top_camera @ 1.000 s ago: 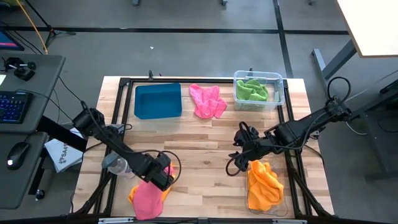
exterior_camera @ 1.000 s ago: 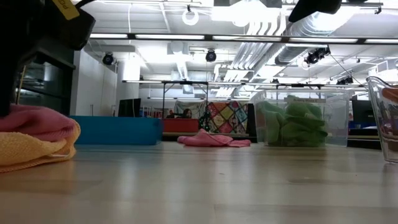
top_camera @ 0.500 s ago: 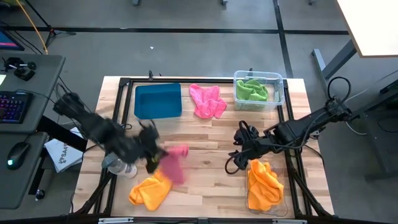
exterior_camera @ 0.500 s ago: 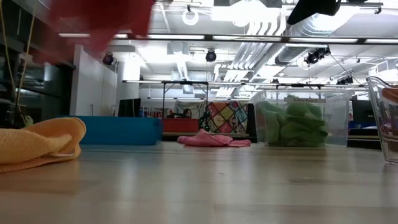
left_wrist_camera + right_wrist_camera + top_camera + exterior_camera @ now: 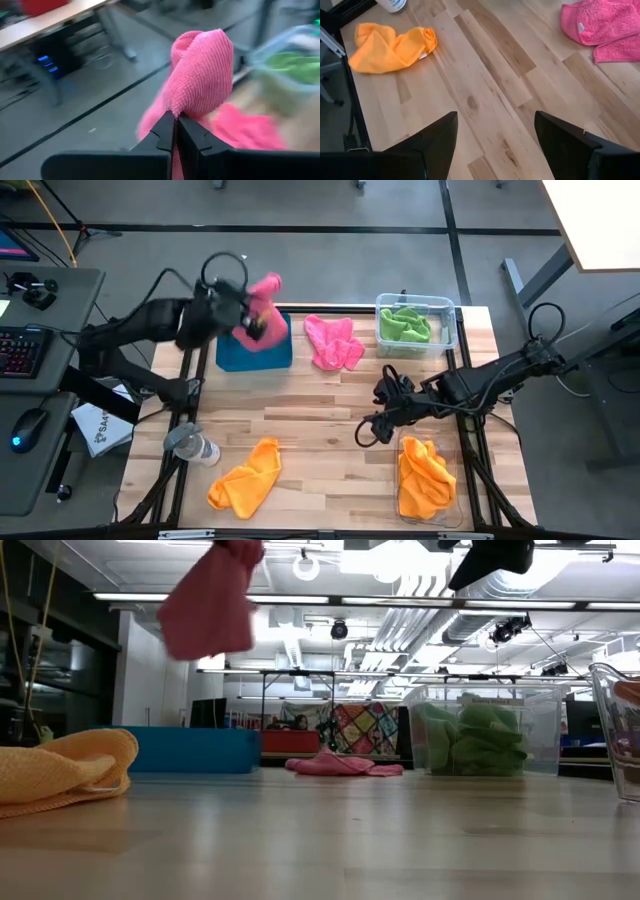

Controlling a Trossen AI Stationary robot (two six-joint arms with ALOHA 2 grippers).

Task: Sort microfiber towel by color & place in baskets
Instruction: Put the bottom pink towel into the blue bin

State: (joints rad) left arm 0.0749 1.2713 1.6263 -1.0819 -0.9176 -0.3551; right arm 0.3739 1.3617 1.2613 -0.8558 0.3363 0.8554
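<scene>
My left gripper is raised above the teal tray at the far left and is shut on a hot pink towel. In the low view that towel hangs high in the air. A second pink towel lies flat on the table beside the tray. Green towels fill the far clear bin. One orange towel lies crumpled near the left front; another sits in the near right clear bin. My right gripper is open and hovers over bare table right of centre. My left gripper pinches a bunched fold of the pink towel between its two shut fingers. The towel is lifted clear of the table. Its loose body hangs slack in the air over the teal tray.
A clear bottle lies at the table's left edge near the orange towel. Black frame rails run along the table's left, far and right sides. Bare wood lies open in the table's middle.
My left gripper took the pink towel off the orange towel at the near left, lifted it clear, and swung it up toward the far edge, over the teal tray. The orange towel stays on the table, now uncovered.
</scene>
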